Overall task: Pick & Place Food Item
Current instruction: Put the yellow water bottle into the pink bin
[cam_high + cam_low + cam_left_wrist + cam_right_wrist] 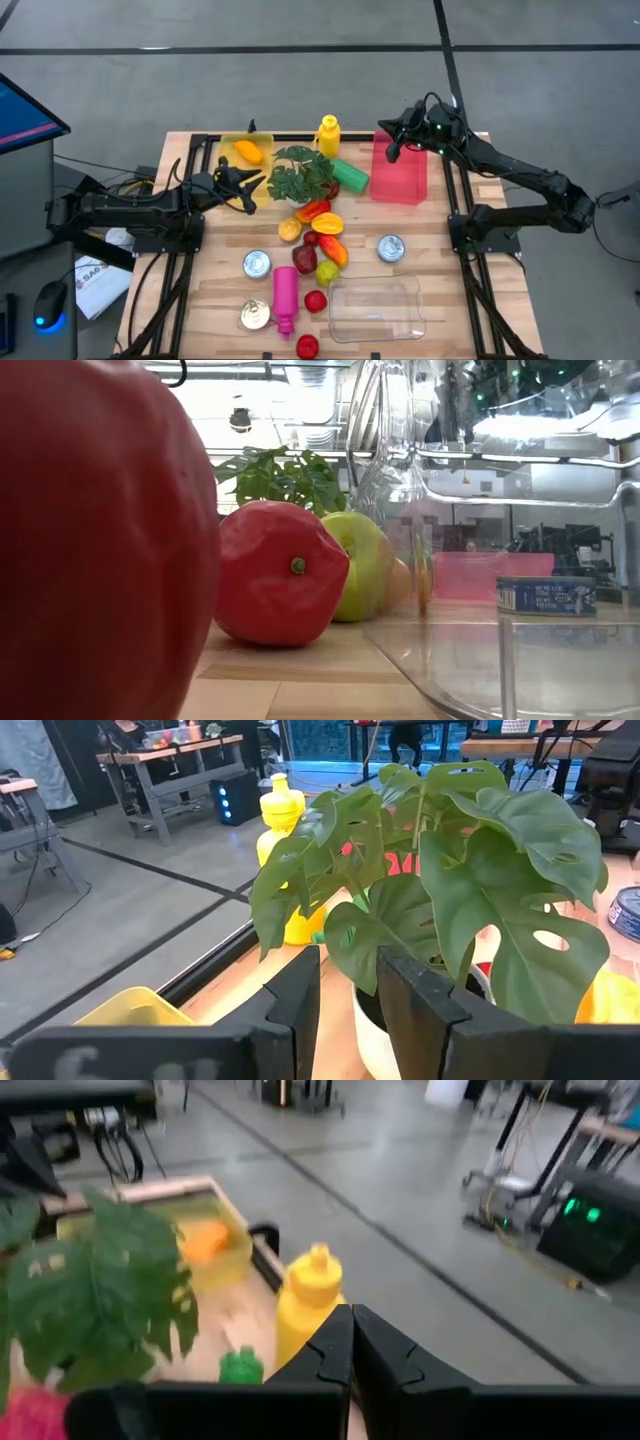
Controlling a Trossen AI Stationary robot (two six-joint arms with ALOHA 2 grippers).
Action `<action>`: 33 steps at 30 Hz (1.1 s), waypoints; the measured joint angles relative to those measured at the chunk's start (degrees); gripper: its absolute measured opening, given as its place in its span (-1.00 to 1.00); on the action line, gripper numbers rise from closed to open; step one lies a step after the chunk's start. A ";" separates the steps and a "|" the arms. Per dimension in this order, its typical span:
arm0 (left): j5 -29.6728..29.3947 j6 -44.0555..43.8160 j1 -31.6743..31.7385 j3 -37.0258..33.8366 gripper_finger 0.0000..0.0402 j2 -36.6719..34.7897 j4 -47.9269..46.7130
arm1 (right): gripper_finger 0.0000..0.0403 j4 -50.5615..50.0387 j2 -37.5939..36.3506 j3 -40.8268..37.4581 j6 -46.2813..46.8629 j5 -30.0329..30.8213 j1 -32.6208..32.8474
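Several toy fruits and vegetables (pixel 318 240) lie in a heap at the table's middle. An orange food item (pixel 247 151) lies in the yellow bin (pixel 232 160) at the far left; it also shows in the right wrist view (pixel 205 1240). My left gripper (pixel 254 190) (pixel 348 1010) hovers beside the yellow bin and faces the potted plant (pixel 303 175). It is open by a narrow gap with nothing between its fingers. My right gripper (pixel 390 150) (pixel 352 1345) hangs shut and empty over the far left corner of the red bin (pixel 402 175).
A yellow bottle (pixel 328 135) stands and a green can (pixel 350 175) lies by the plant. Tin cans (pixel 257 264) (pixel 390 248) (pixel 256 315), a pink bottle (pixel 285 298), two red tomatoes (pixel 316 300) (pixel 307 346) and a clear container (pixel 378 310) fill the near half.
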 joint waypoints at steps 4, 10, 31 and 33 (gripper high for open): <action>0.00 -0.02 -0.01 0.01 -0.55 0.00 1.74 | -0.99 8.26 1.61 0.00 0.25 -0.10 0.07; 3.93 4.63 -0.28 0.10 -0.55 -0.02 7.96 | -0.97 20.52 8.85 0.00 1.51 -0.06 -0.22; 5.20 10.51 -0.47 0.10 -0.55 -1.14 6.47 | -0.98 -0.13 29.00 23.66 2.88 -0.21 -0.92; 5.17 10.36 -0.47 0.10 -0.55 -1.14 6.49 | -0.95 -0.48 29.16 24.06 0.86 -0.16 -0.94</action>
